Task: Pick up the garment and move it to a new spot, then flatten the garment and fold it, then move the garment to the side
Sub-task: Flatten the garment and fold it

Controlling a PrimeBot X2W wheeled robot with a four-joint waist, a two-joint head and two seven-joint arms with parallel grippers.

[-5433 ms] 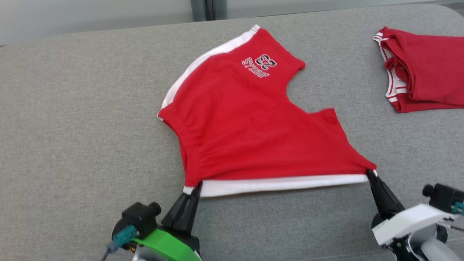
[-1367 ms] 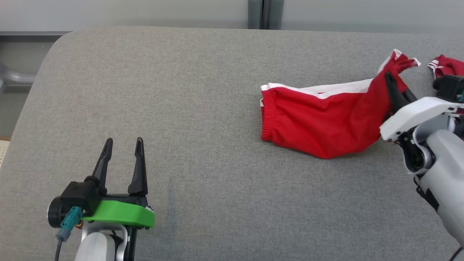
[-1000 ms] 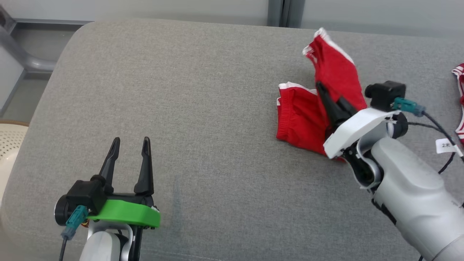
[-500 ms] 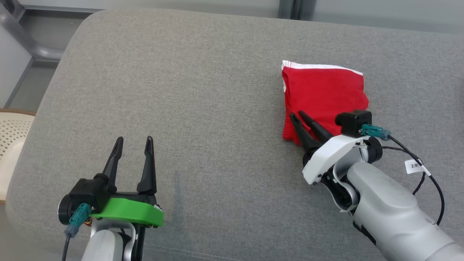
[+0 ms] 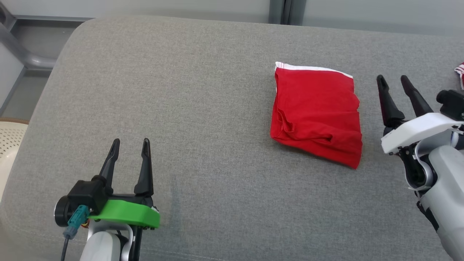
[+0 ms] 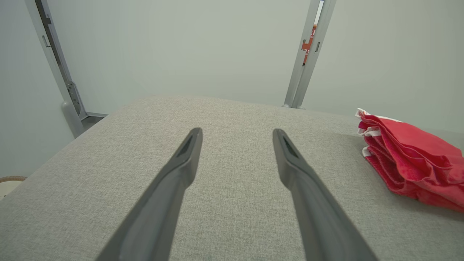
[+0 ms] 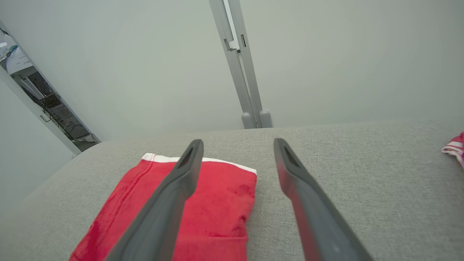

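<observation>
The folded red garment [image 5: 317, 108] is seen lying flat on the grey padded surface [image 5: 199, 90], with the right gripper [image 5: 392, 78] spread and empty just right of it, the left gripper [image 5: 131, 141] spread well to its left, a cream perforated basket [image 5: 9, 145] farther left, contents hidden, and a grey post [image 5: 286, 11] behind it.

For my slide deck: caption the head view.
Folded red garment lies on the grey cushion between the open left gripper and open right gripper.
</observation>
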